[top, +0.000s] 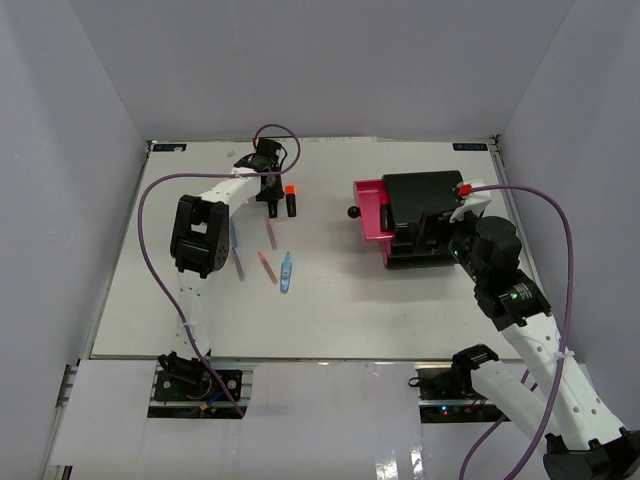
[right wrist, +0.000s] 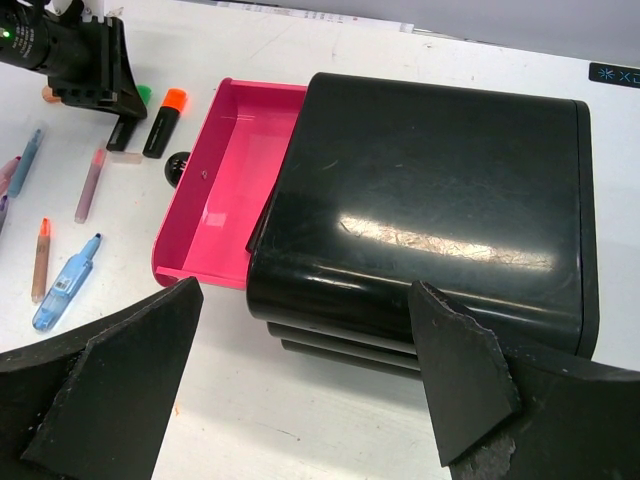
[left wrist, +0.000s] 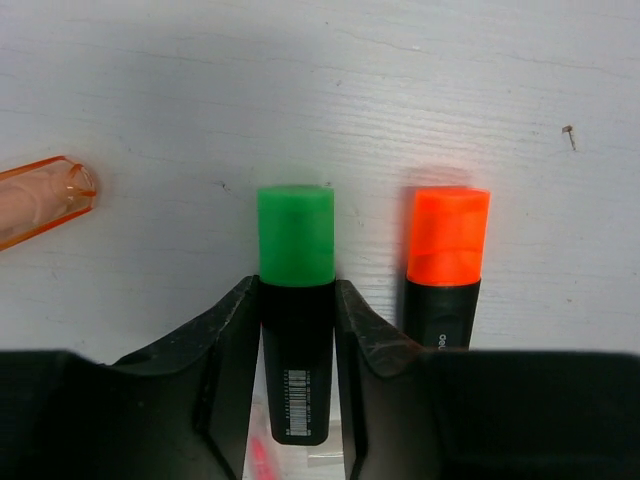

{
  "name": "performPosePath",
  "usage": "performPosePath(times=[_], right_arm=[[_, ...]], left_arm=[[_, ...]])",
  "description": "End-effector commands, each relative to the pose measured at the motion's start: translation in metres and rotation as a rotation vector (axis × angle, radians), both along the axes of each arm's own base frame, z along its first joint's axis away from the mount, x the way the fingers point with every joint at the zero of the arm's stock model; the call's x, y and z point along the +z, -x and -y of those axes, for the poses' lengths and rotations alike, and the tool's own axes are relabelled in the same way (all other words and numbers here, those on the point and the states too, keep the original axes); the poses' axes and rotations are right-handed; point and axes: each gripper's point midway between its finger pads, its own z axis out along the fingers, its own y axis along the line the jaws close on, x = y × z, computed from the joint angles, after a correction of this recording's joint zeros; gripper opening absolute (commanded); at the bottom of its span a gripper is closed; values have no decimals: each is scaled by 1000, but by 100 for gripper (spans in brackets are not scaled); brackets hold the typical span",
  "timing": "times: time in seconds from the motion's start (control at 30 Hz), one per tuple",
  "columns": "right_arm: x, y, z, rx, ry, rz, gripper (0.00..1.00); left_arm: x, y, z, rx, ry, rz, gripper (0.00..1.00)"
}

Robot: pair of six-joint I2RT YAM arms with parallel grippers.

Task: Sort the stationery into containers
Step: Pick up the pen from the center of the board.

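Note:
My left gripper [left wrist: 296, 290] is shut on a black highlighter with a green cap [left wrist: 296, 240], which lies on the table left of centre. A black highlighter with an orange cap [left wrist: 447, 240] lies right beside it, and shows in the top view [top: 291, 200]. The black cabinet [top: 425, 195] stands at the right, its top magenta-pink drawer [top: 368, 212] pulled open to the left with a black object inside. My right gripper [right wrist: 305, 290] is open and empty, hovering over the cabinet's near side [top: 440, 238].
Thin pens lie left of centre: salmon ones [top: 267, 268] [top: 270, 233], grey-blue ones [top: 233, 235], and a light-blue piece [top: 287, 275]. A clear orange pen tip [left wrist: 40, 200] lies left of the green highlighter. The drawer's black knob [top: 353, 211] points towards the pens.

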Motion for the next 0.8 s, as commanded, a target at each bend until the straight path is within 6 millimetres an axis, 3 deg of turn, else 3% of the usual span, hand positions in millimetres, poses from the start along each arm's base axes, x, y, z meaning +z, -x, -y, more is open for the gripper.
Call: performPosePath(times=[0.0, 0.17, 0.27, 0.3, 0.37, 0.4, 0.5, 0.53, 0.57, 0.63, 0.77], right_arm=[[2, -1, 1, -4, 9, 22, 90], [3, 0, 1, 1, 6, 26, 90], [4, 1, 1, 1, 5, 28, 90], [4, 1, 1, -1, 3, 29, 90], [5, 2, 2, -2, 4, 33, 90], [5, 2, 1, -1, 4, 33, 90], [4, 2, 1, 0, 1, 35, 90], [4, 2, 1, 2, 0, 35, 90], [5, 3, 1, 2, 1, 38, 90], [6, 3, 2, 1, 0, 40, 90], [8, 3, 3, -2, 1, 47, 90]], left_arm=[[17, -12, -3, 8, 5, 47, 37], [40, -19, -8, 20, 13, 92, 23], [73, -22, -4, 10, 47, 148, 17], [95, -22, -1, 4, 75, 182, 16], [120, -16, 13, -12, 166, 202, 15], [145, -11, 18, -19, 212, 234, 15], [179, 11, 49, -50, 389, 236, 14], [206, 26, 68, -101, 461, 257, 14], [212, 36, 79, -106, 508, 250, 14], [248, 59, 111, -177, 582, 303, 15], [279, 98, 165, -270, 728, 313, 18]])
